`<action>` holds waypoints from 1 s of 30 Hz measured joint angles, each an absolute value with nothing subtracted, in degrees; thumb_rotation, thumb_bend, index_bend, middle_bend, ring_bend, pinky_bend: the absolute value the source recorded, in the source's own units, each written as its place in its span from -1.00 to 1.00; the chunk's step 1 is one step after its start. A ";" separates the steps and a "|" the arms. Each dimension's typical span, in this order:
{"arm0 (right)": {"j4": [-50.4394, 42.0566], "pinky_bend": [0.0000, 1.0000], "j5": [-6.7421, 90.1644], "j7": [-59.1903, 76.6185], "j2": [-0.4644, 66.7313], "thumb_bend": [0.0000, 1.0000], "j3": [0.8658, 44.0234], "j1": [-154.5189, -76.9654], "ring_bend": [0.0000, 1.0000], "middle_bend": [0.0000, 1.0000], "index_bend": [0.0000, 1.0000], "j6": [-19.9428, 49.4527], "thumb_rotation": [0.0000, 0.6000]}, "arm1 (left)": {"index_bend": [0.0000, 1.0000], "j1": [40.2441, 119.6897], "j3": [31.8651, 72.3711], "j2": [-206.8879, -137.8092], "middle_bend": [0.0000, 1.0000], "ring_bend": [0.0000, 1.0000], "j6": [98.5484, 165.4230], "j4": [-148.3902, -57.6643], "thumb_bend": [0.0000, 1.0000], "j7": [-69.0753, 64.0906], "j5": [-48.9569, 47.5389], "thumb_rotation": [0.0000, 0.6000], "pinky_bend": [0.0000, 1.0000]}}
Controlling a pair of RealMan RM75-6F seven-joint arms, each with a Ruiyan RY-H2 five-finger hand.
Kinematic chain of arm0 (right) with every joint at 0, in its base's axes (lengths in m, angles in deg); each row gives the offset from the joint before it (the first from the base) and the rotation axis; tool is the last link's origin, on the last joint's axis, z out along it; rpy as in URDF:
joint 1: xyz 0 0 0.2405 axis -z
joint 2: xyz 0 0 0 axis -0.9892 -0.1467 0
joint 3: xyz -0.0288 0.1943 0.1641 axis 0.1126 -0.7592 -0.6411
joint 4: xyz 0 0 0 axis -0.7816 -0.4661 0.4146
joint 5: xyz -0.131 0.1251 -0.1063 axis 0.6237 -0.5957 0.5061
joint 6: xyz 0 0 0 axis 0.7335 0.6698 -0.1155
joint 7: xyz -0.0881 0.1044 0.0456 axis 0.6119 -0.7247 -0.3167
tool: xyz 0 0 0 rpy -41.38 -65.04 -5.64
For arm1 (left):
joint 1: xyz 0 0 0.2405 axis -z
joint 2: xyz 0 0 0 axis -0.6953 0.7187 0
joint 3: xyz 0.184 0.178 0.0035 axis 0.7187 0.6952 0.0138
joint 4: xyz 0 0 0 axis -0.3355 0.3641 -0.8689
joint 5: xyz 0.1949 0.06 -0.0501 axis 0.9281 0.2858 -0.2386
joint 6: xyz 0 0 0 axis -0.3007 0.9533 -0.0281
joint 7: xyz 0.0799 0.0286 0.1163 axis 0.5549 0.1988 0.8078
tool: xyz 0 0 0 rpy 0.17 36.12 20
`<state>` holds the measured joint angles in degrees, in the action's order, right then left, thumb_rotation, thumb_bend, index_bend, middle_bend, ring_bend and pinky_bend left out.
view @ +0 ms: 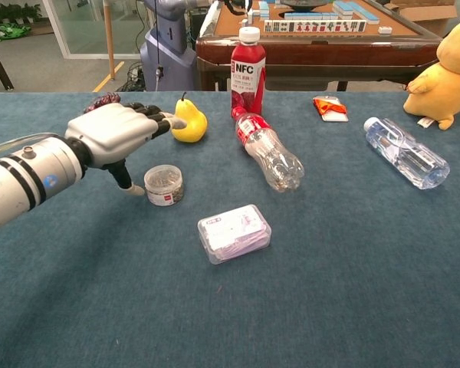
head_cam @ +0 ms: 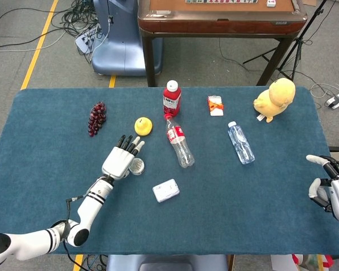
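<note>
While the left hand (view: 115, 134) is hovering just beside the jar (view: 164, 185), fingers apart and gripping nothing, the jar is standing upright on the table (head_cam: 45, 141) near the pear (view: 188, 123); grasping looks not yet done; the right hand (head_cam: 329, 185) is idling at the edge, fingers spread.

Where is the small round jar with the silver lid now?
In both views the small round jar stands on the table's left half, just right of the left hand, below the yellow pear and above-left of the clear plastic box.
</note>
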<state>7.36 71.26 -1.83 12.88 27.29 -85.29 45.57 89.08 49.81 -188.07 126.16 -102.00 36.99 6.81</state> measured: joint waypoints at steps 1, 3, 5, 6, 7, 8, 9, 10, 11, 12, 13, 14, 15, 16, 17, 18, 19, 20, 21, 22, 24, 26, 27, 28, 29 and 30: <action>7.38 -0.44 71.33 -1.86 12.86 -0.70 27.31 -85.25 -0.62 -0.42 -0.29 45.69 1.00 | -1.00 89.33 49.69 -188.35 -1.00 -1.00 126.12 -101.57 -1.00 37.25 6.70 1.00 -0.89; 7.46 -0.44 71.45 -2.04 12.75 -0.70 27.33 -85.13 -0.62 -0.42 -0.29 45.96 1.00 | -1.00 89.99 49.36 -189.05 -1.00 -1.00 125.92 -100.43 -1.00 37.91 6.33 1.00 -0.89; 7.49 -0.44 71.44 -2.27 12.65 -0.70 27.29 -85.08 -0.62 -0.42 -0.29 46.07 1.00 | -1.00 90.59 49.06 -189.68 -1.00 -1.00 125.67 -99.45 -1.00 38.44 5.95 1.00 -0.89; 7.49 -0.44 71.39 -2.41 12.60 -0.70 27.25 -85.07 -0.62 -0.42 -0.29 46.10 1.00 | -1.00 90.97 48.91 -190.06 -1.00 -1.00 125.50 -98.82 -1.00 38.79 5.74 1.00 -0.89; 7.48 -0.44 71.33 -2.56 12.56 -0.70 27.21 -85.06 -0.62 -0.42 -0.29 46.12 1.00 | -1.00 91.27 48.81 -190.37 -1.00 -1.00 125.33 -98.37 -1.00 39.00 5.56 1.00 -0.89; 7.47 -0.44 71.24 -2.74 12.49 -0.70 27.16 -85.05 -0.62 -0.42 -0.29 46.11 1.00 | -1.00 91.55 48.71 -190.70 -1.00 -1.00 125.12 -98.01 -1.00 39.11 5.35 1.00 -0.89; 7.46 -0.44 71.17 -2.86 12.44 -0.70 27.13 -85.05 -0.62 -0.42 -0.29 46.07 1.00 | -1.00 91.90 48.60 -191.09 -1.00 -1.00 124.80 -97.63 -1.00 39.16 5.11 1.00 -0.89; 7.44 -0.44 71.11 -2.93 12.41 -0.70 27.11 -85.06 -0.62 -0.42 -0.29 46.04 1.00 | -1.00 92.12 48.53 -191.36 -1.00 -1.00 124.65 -97.41 -1.00 39.18 4.98 1.00 -0.89; 7.43 -0.44 71.06 -3.01 12.38 -0.70 27.09 -85.07 -0.62 -0.42 -0.29 45.99 1.00 | -1.00 92.32 48.48 -191.61 -1.00 -1.00 124.52 -97.27 -1.00 39.17 4.89 1.00 -0.89; 7.43 -0.44 71.04 -3.05 12.36 -0.70 27.07 -85.07 -0.62 -0.42 -0.29 45.97 1.00 | -1.00 92.61 48.44 -191.92 -1.00 -1.00 124.42 -97.12 -1.00 39.20 4.85 1.00 -0.89; 7.44 -0.44 71.05 -3.07 12.35 -0.70 27.08 -85.08 -0.62 -0.42 -0.29 45.96 1.00 | -1.00 92.83 48.42 -192.15 -1.00 -1.00 124.38 -97.01 -1.00 39.26 4.86 1.00 -0.89; 7.45 -0.44 71.07 -3.10 12.34 -0.70 27.09 -85.07 -0.62 -0.42 -0.29 45.96 1.00 | -1.00 93.05 48.40 -192.38 -1.00 -1.00 124.36 -96.94 -1.00 39.33 4.90 1.00 -0.89; 7.45 -0.44 71.08 -3.11 12.35 -0.70 27.09 -85.06 -0.62 -0.42 -0.29 45.97 1.00 | -1.00 93.35 48.37 -192.68 -1.00 -1.00 124.38 -96.88 -1.00 39.46 4.98 1.00 -0.89; 7.45 -0.44 71.10 -3.11 12.36 -0.70 27.10 -85.06 -0.62 -0.42 -0.29 45.97 1.00 | -1.00 93.57 48.32 -192.90 -1.00 -1.00 124.44 -96.84 -1.00 39.58 5.04 1.00 -0.89; 7.46 -0.44 71.13 -3.12 12.35 -0.70 27.11 -85.06 -0.62 -0.42 -0.29 45.97 1.00 | -1.00 93.77 48.25 -193.13 -1.00 -1.00 124.53 -96.81 -1.00 39.70 5.09 1.00 -0.89; 7.47 -0.44 71.16 -3.15 12.33 -0.70 27.14 -85.06 -0.62 -0.42 -0.29 45.97 1.00 | -1.00 94.00 48.17 -193.39 -1.00 -1.00 124.69 -96.73 -1.00 39.95 5.16 1.00 -0.89; 7.49 -0.44 71.19 -3.17 12.32 -0.70 27.15 -85.05 -0.62 -0.42 -0.29 45.98 1.00 | -1.00 94.16 48.15 -193.55 -1.00 -1.00 124.85 -96.62 -1.00 40.24 5.25 1.00 -0.89; 7.51 -0.44 71.25 -3.22 12.31 -0.70 27.17 -85.05 -0.62 -0.42 -0.29 46.00 1.00 | -1.00 94.33 48.14 -193.75 -1.00 -1.00 125.08 -96.44 -1.00 40.61 5.40 1.00 -0.89; 7.53 -0.44 71.31 -3.26 12.30 -0.70 27.19 -85.05 -0.62 -0.42 -0.29 46.02 1.00 | -1.00 94.59 48.15 -194.12 -1.00 -1.00 125.47 -96.05 -1.00 41.18 5.67 1.00 -0.89; 7.54 -0.44 71.36 -3.31 12.29 -0.70 27.21 -85.05 -0.62 -0.42 -0.29 46.03 1.00 | -1.00 94.82 48.15 -194.44 -1.00 -1.00 125.71 -95.68 -1.00 41.61 5.86 1.00 -0.89; 7.56 -0.44 71.48 -3.37 12.26 -0.70 27.26 -85.05 -0.62 -0.42 -0.29 46.05 1.00 | -1.00 95.41 48.01 -195.26 -1.00 -1.00 126.01 -94.78 -1.00 42.18 6.06 1.00 -0.89; 7.57 -0.44 71.58 -3.46 12.24 -0.70 27.31 -85.05 -0.62 -0.42 -0.29 46.06 1.00 | -1.00 95.84 47.65 -195.92 -1.00 -1.00 125.96 -94.24 -1.00 42.14 5.87 1.00 -0.89; 7.57 -0.44 71.59 -3.50 12.24 -0.70 27.31 -85.06 -0.62 -0.42 -0.29 46.06 1.00 | -1.00 96.09 47.42 -196.25 -1.00 -1.00 125.83 -93.92 -1.00 42.02 5.69 1.00 -0.89; 7.57 -0.44 71.60 -3.52 12.23 -0.70 27.31 -85.07 -0.62 -0.42 -0.29 46.07 1.00 | -1.00 96.23 47.35 -196.45 -1.00 -1.00 125.72 -93.66 -1.00 42.01 5.58 1.00 -0.89; 7.57 -0.44 71.59 -3.59 12.21 -0.70 27.30 -85.06 -0.62 -0.42 -0.29 46.07 1.00 | -1.00 96.40 47.29 -196.73 -1.00 -1.00 125.60 -93.34 -1.00 42.03 5.46 1.00 -0.89; 7.57 -0.44 71.55 -3.66 12.18 -0.70 27.29 -85.06 -0.62 -0.42 -0.29 46.05 1.00 | -1.00 96.64 47.24 -197.20 -1.00 -1.00 125.47 -92.86 -1.00 42.12 5.35 1.00 -0.89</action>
<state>7.57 71.55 -3.66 12.18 27.29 -85.06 46.05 96.64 47.24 -197.20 125.47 -92.86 42.12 5.35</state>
